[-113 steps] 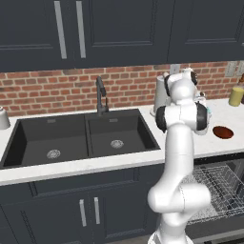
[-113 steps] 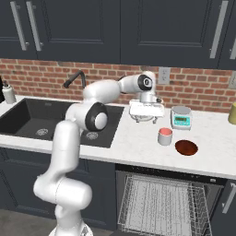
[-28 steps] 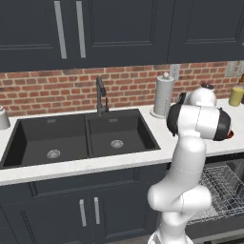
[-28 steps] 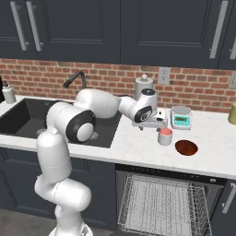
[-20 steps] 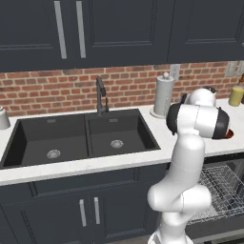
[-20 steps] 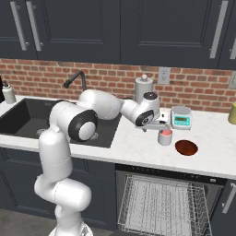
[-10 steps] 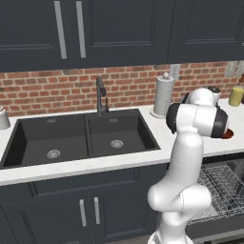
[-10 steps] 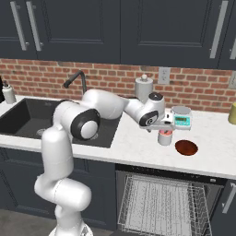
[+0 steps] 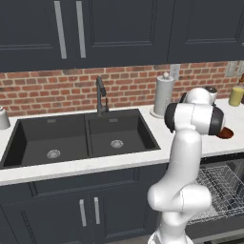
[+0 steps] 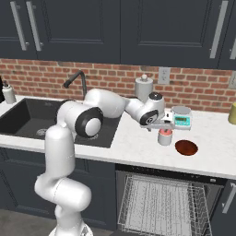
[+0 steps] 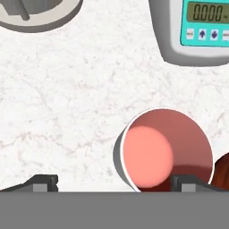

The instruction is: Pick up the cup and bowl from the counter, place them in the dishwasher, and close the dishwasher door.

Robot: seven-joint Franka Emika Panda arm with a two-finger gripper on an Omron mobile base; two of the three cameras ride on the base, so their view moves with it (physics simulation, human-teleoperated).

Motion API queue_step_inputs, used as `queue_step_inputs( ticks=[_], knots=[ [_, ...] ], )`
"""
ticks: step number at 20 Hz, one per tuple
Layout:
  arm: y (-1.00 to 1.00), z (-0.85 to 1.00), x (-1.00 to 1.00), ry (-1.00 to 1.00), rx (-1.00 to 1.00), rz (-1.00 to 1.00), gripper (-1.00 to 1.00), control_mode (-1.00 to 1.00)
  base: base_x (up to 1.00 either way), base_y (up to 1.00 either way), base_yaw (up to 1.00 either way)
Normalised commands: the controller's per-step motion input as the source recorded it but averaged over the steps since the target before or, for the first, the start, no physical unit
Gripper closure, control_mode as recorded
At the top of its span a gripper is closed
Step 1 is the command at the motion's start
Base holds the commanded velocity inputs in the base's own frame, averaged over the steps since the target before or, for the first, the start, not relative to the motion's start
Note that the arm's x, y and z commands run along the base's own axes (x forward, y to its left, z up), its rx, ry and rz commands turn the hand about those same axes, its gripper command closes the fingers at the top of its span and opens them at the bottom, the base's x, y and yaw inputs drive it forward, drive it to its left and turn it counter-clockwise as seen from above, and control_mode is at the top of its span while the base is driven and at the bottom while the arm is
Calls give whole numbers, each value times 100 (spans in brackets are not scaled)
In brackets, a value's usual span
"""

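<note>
The small pinkish-red cup stands upright on the white counter, with the dark reddish-brown bowl just to its right. My gripper hangs open directly above the cup, holding nothing. In the hand view the cup shows its open top, lying toward the right fingertip, off the middle of the gripper. The bowl peeks in at the right edge. Below the counter the dishwasher is open with its wire rack pulled out. The dishwasher door is out of view.
A small kitchen scale sits right behind the cup. A pale paper-towel holder stands by the brick wall. The black double sink lies to the left. An olive-yellow cylinder is at the far right.
The hand has moved right and down, from beside the cup to over it. The jaws stayed open. Cup and bowl have not moved.
</note>
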Motion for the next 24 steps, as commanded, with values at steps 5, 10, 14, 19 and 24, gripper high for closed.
queue_step_inputs(
  ticks=[5,10,14,19,24],
  knots=[
    [0,-11,0,3,0,0,-100,-100,0,0,0],
    [0,-19,1,0,0,0,-100,-100,0,0,0],
    [0,-17,9,0,0,0,-100,-100,0,0,0],
    [0,-15,13,0,0,0,-100,-100,0,0,0],
    [0,-7,1,0,0,0,-100,-100,0,0,0]
  ],
)
